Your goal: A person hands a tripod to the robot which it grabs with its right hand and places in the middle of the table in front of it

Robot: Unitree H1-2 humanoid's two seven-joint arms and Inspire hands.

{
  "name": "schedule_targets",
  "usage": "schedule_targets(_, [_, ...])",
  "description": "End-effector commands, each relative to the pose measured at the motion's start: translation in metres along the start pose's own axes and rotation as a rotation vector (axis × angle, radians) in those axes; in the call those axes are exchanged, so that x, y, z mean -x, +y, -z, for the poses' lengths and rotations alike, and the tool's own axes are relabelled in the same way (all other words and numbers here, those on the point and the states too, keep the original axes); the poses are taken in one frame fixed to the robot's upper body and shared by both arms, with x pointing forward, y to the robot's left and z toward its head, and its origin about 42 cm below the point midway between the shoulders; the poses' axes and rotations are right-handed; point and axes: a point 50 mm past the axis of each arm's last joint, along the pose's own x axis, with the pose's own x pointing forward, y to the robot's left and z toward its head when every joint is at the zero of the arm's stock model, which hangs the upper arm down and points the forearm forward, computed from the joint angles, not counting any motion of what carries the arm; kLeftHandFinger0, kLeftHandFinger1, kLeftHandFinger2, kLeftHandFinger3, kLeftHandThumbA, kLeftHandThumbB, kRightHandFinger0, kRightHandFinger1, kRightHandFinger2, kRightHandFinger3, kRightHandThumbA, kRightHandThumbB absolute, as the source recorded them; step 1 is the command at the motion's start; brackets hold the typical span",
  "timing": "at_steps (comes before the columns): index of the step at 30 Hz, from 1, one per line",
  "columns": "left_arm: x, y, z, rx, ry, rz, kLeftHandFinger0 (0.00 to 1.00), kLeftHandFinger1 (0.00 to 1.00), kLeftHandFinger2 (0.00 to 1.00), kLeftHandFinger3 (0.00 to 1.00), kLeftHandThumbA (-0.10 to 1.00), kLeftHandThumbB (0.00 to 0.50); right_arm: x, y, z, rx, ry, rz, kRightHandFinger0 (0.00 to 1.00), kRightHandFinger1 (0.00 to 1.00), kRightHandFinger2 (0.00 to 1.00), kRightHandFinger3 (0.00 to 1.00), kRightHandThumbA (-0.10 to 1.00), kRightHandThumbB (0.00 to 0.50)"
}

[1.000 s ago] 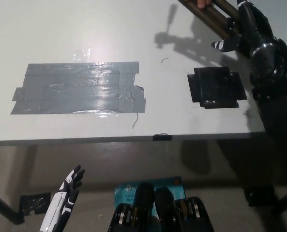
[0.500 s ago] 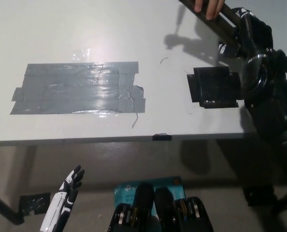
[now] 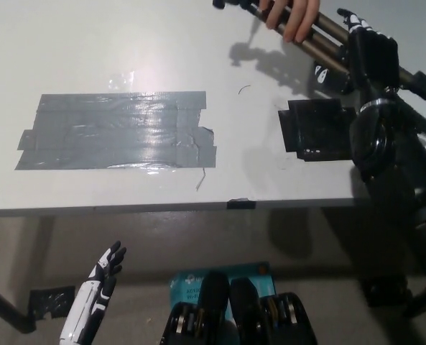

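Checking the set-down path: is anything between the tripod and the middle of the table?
Nothing raised shows. Between the tripod and the middle of the table lie only a flat black tape patch and a grey tape patch. A person's hand grips the tripod beside the right robot hand; the left robot hand rests below.

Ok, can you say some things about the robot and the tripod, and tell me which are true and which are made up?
1. A person's hand holds the tripod. True.
2. The tripod stands in the middle of the table. False: it is held up at the far right, where the black right hand meets it.
3. The white left hand rests on the gray tape. False: it hangs below the table's near edge, fingers apart, holding nothing.
4. A black tape patch lies right of the gray tape. True.
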Motion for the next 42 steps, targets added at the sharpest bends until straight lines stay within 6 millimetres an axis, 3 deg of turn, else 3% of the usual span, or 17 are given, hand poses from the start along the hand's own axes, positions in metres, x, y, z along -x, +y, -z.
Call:
schedule_targets(1, [-0.006, 0.006, -0.008, -0.014, -0.067, 0.005, 1.00, 1.00, 1.00, 1.00, 1.00, 0.292, -0.012, -0.049, -0.034, 0.021, -0.284, 0.270, 0.00, 0.51, 0.88, 0.93, -0.10, 0.229])
schedule_targets(4, [-0.006, 0.006, -0.007, -0.017, -0.064, 0.005, 1.00, 1.00, 1.00, 1.00, 1.00, 0.295, -0.007, -0.048, -0.034, 0.033, -0.312, 0.269, 0.00, 0.52, 0.87, 0.95, -0.10, 0.227])
schedule_targets(8, [-0.010, 0.007, -0.009, -0.025, -0.069, 0.010, 1.00, 1.00, 1.00, 1.00, 1.00, 0.298, 0.000, -0.049, -0.030, 0.033, -0.325, 0.248, 0.00, 0.53, 0.90, 0.98, -0.10, 0.185])
schedule_targets(11, [-0.010, 0.007, -0.009, -0.024, -0.069, 0.011, 1.00, 1.00, 1.00, 1.00, 1.00, 0.295, 0.004, -0.048, -0.027, 0.043, -0.346, 0.233, 0.00, 0.55, 0.92, 0.98, -0.10, 0.186])
schedule_targets(15, [-0.010, 0.008, -0.009, -0.027, -0.071, 0.014, 1.00, 1.00, 1.00, 1.00, 1.00, 0.289, 0.010, -0.046, -0.020, 0.071, -0.376, 0.205, 0.00, 0.49, 0.88, 0.93, -0.10, 0.182])
schedule_targets(20, [-0.015, 0.009, -0.010, -0.032, -0.077, 0.017, 1.00, 1.00, 1.00, 1.00, 1.00, 0.285, 0.021, -0.044, -0.008, 0.106, -0.384, 0.207, 0.00, 0.42, 0.81, 0.85, -0.10, 0.252])
schedule_targets(29, [-0.017, 0.009, -0.010, -0.036, -0.079, 0.026, 1.00, 1.00, 1.00, 1.00, 1.00, 0.279, 0.040, -0.025, 0.019, 0.140, -0.432, 0.095, 0.00, 0.44, 0.86, 0.84, -0.10, 0.215])
schedule_targets(30, [-0.017, 0.009, -0.010, -0.037, -0.080, 0.026, 1.00, 1.00, 1.00, 1.00, 1.00, 0.279, 0.041, -0.023, 0.021, 0.142, -0.441, 0.088, 0.00, 0.39, 0.78, 0.73, -0.10, 0.271])
schedule_targets(32, [-0.018, 0.009, -0.010, -0.043, -0.077, 0.027, 1.00, 1.00, 1.00, 1.00, 1.00, 0.279, 0.045, -0.018, 0.026, 0.156, -0.464, 0.048, 0.00, 0.40, 0.83, 0.76, -0.10, 0.214])
schedule_targets(37, [-0.019, 0.008, -0.010, -0.034, -0.075, 0.029, 1.00, 1.00, 1.00, 1.00, 0.99, 0.282, 0.051, -0.003, 0.034, 0.153, -0.466, -0.002, 0.00, 0.40, 0.84, 0.75, -0.10, 0.224])
schedule_targets(42, [-0.022, 0.008, -0.011, -0.041, -0.071, 0.030, 1.00, 1.00, 1.00, 1.00, 1.00, 0.287, 0.054, 0.008, 0.040, 0.180, -0.470, -0.046, 0.02, 0.50, 0.93, 0.85, -0.10, 0.233])
